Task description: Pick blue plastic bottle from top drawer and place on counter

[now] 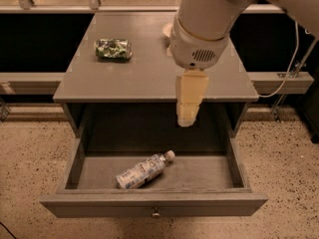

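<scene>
The top drawer (149, 203) of the grey cabinet is pulled fully out, its small round metal knob (156, 213) at the middle of the front panel. The blue plastic bottle (144, 171) lies on its side on the drawer floor, left of centre and near the front. It lies diagonally, with the white cap toward the back right and the base toward the front left, and its white-and-blue label faces up. Nothing touches the bottle. The gripper (186, 119) is a cream-coloured block pointing steeply down from the bulky white arm (204, 24). It hangs in front of the front edge of the tabletop (144, 68) and over the back part of the open drawer, well above the bottle and to its right. From this angle it reads as one solid shape, so whether the jaws are spread or closed is impossible to make out; it holds nothing. On the tabletop a green-and-silver drink can (113, 49) lies on its side toward the back left. A pale bowl (167, 30) toward the back is mostly hidden behind the arm. The cabinet stands on a speckled floor (30, 148).
</scene>
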